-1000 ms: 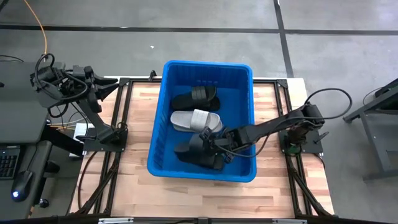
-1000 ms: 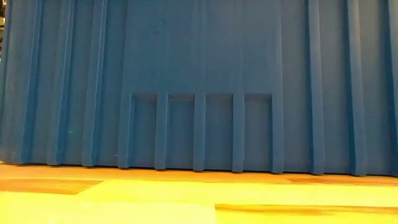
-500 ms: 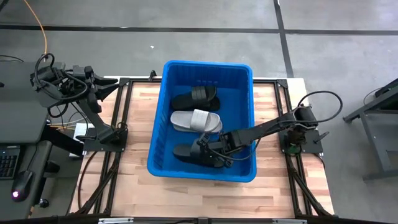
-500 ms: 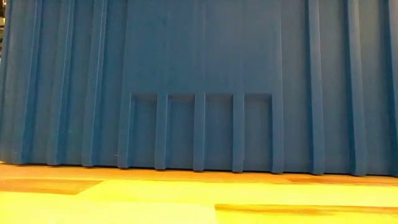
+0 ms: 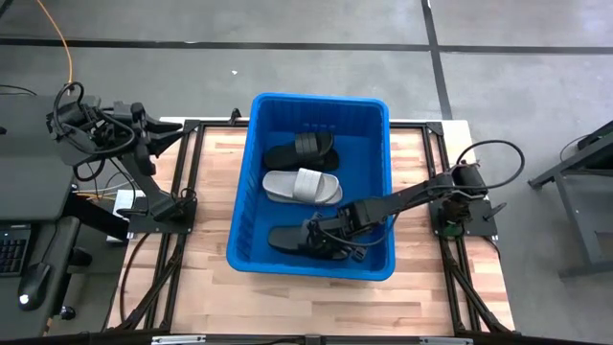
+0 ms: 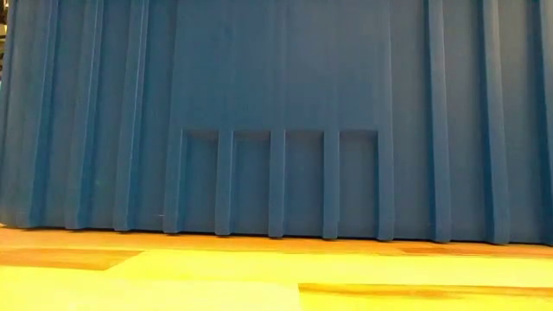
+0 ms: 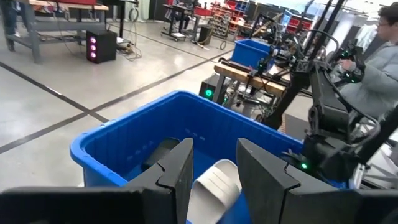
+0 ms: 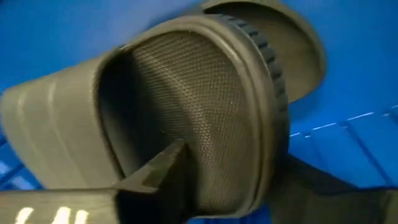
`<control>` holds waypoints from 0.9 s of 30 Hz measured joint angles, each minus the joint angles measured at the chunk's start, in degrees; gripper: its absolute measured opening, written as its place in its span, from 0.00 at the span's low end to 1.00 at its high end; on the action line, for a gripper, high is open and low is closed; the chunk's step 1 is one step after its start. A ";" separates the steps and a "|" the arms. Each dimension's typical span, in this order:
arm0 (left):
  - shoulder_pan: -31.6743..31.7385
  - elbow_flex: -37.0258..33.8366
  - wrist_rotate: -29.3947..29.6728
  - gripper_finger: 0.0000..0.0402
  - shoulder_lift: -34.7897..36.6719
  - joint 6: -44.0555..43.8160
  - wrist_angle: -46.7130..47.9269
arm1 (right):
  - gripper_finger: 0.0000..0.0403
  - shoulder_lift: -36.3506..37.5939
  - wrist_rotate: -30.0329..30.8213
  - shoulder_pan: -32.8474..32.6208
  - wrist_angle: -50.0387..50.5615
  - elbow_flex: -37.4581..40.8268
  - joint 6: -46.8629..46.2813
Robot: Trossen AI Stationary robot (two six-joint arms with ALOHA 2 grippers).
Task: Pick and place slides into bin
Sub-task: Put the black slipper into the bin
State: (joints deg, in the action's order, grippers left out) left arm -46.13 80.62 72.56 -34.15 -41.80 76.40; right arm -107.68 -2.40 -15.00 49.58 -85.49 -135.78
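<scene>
I see the large blue ribbed plastic bin (image 5: 312, 110) enclosing my right gripper (image 5: 321, 241), which sits low at the bin's near end. Beyond the gripper lie a light grey slide (image 5: 302, 186) and a black slide (image 5: 301, 149). The black ribbed-strap slide (image 5: 299, 240) lies at the gripper; one finger (image 8: 158, 171) is under its strap, and I cannot tell whether the grip persists. I judge this the release step; next, withdraw clear. My left gripper (image 7: 213, 165) waits open, well away.

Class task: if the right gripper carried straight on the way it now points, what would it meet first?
Most likely the black slide right in front of the right gripper, low inside the blue bin; one finger already reaches under its strap.
</scene>
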 joint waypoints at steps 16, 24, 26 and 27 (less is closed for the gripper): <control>-0.02 0.00 -3.33 0.28 -0.02 1.57 -0.02 | 0.63 0.00 -9.81 3.01 10.72 0.02 10.57; -0.02 0.00 -3.13 0.28 -0.02 2.97 -0.02 | 0.63 0.02 -11.39 3.85 13.42 0.04 15.11; -0.02 0.00 -3.13 0.28 -0.02 2.99 -0.02 | 0.63 0.02 -11.54 4.25 13.92 0.04 16.72; -0.01 0.00 -3.13 0.28 -0.02 2.99 -0.02 | 0.63 0.02 -11.30 4.25 14.11 0.01 16.45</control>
State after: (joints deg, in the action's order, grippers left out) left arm -46.14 80.62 69.42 -34.17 -38.81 76.38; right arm -107.66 -13.70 -10.74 63.69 -85.48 -119.33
